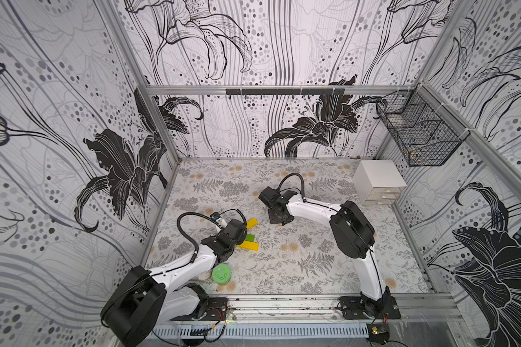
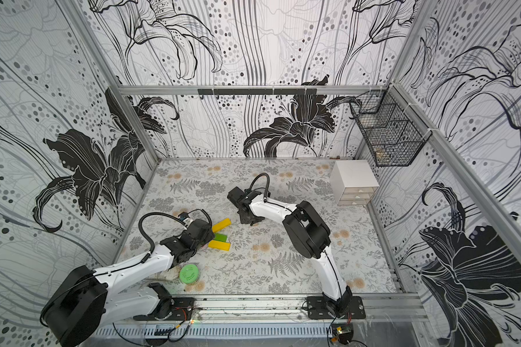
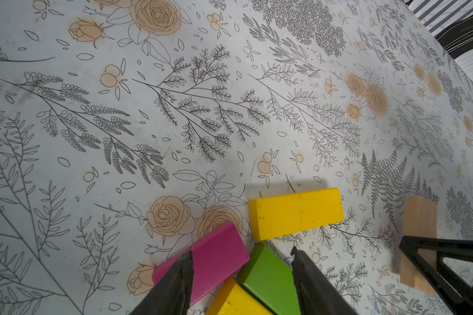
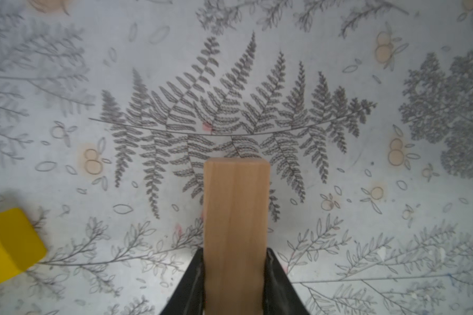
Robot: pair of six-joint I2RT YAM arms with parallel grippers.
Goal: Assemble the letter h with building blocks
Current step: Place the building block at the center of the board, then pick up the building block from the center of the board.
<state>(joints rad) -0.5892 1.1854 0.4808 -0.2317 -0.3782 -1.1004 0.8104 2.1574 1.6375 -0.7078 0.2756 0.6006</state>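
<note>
None of letter h built yet: long tan wood bar (image 4: 236, 212) squeezed in right gripper (image 4: 235, 249) at middle of flowery table (image 1: 298, 279), left gripper (image 3: 241, 251) spread apart over short pink bar (image 3: 219, 253) and short green bar (image 3: 268, 278) at its 8 o'clock; next, maybe setting tan down as stem.

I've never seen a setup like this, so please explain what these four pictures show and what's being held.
Two white-and-black robot arms stand at a flower-patterned table. Two pictures look down from overhead; the other two come from cameras on the arms' wrists. The right gripper is shut on a plain tan wooden block. The left gripper hangs open over a pile: yellow blocks, a green block and a pink block. A round green lid and a white drawer box sit apart.
</note>
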